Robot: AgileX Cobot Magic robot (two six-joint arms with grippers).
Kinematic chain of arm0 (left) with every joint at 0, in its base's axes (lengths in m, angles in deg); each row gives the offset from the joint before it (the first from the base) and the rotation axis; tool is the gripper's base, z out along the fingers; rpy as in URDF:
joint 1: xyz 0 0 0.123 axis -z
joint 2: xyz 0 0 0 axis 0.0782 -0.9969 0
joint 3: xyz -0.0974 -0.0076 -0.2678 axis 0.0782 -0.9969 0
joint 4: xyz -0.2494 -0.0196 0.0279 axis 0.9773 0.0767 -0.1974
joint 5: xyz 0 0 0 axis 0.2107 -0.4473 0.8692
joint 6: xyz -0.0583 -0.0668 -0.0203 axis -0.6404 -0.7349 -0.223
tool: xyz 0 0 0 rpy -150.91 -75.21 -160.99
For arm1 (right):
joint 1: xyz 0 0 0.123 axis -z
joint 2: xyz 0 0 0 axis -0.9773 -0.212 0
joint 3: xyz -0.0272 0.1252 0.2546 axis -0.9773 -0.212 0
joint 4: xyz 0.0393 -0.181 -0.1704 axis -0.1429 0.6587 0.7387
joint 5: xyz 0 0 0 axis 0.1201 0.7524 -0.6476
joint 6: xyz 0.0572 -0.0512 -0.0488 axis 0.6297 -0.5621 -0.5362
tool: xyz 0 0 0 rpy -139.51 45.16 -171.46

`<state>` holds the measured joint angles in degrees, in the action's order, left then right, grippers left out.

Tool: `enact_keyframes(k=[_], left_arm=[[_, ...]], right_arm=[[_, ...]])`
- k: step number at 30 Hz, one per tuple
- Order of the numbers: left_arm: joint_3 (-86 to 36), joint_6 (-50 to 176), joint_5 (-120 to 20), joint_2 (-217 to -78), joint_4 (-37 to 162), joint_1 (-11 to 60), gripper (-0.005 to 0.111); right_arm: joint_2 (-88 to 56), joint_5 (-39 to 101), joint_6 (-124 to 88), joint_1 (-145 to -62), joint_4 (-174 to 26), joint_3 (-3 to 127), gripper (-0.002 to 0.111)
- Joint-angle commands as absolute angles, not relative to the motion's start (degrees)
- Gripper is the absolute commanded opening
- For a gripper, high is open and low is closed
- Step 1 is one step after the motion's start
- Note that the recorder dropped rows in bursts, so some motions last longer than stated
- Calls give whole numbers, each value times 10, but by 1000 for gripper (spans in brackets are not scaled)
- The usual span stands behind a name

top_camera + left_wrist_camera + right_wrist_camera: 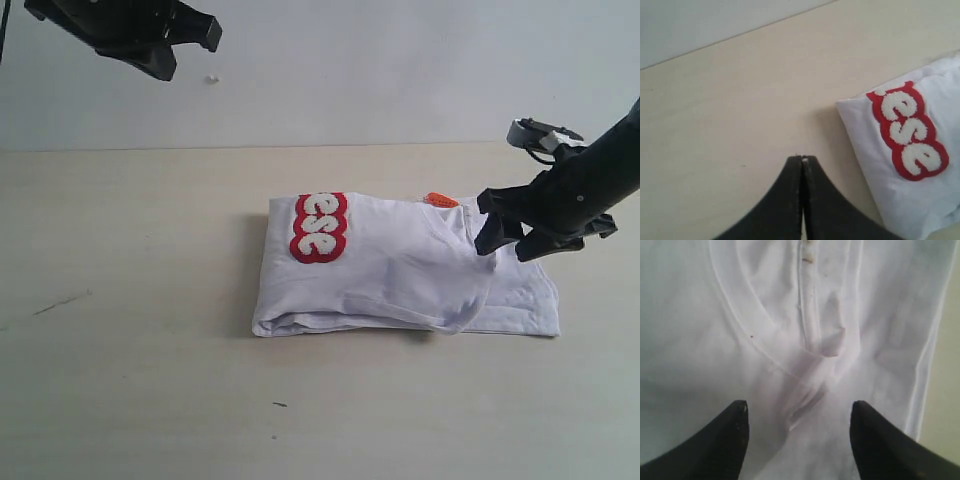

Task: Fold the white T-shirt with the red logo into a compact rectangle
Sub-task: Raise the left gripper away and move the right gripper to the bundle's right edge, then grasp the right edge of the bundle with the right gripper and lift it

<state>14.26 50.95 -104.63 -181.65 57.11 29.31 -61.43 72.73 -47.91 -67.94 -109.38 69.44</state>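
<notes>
The white T-shirt [400, 270] lies folded on the table, with a loose fold bulging along its near edge. Part of the red logo [318, 228] shows on top at the shirt's left end; in the left wrist view the red logo [910, 131] reads "ese". An orange neck tag [441, 200] peeks out at the far edge. My right gripper [508, 245] hovers over the shirt's right end. In its own view the right gripper [800, 405] is open above the rumpled T-shirt [790, 330], nothing between its fingers. My left gripper [802, 160] is shut and empty, raised at the far left [165, 62].
The light wooden table [130, 380] surrounds the shirt. A pale wall [350, 70] rises behind the table's far edge. A small dark speck [279, 404] and a faint scratch [60, 302] mark the tabletop in front and to the left.
</notes>
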Motion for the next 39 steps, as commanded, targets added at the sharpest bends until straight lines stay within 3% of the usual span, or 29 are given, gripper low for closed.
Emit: enact_keyframes(k=[1, 12, 29, 32, 36, 39], left_arm=[[136, 510, -1039, -1799, 562, 276, 0], [135, 510, -1035, -1791, 560, 218, 0], [135, 509, -1034, -1791, 582, 205, 0], [135, 509, -1033, -1791, 582, 205, 0], [135, 509, -1033, -1791, 582, 205, 0], [135, 510, -1033, -1791, 583, 205, 0]], right_arm=[[-638, 693, -460, -678, -1087, 695, 58], [-663, 706, -566, -678, -1240, 695, 58], [-684, 714, -459, -681, -1118, 695, 50], [-684, 714, -470, -685, -1124, 695, 39], [-679, 745, -505, -685, -1128, 711, 4], [-660, 782, -506, -685, -1133, 737, 0]])
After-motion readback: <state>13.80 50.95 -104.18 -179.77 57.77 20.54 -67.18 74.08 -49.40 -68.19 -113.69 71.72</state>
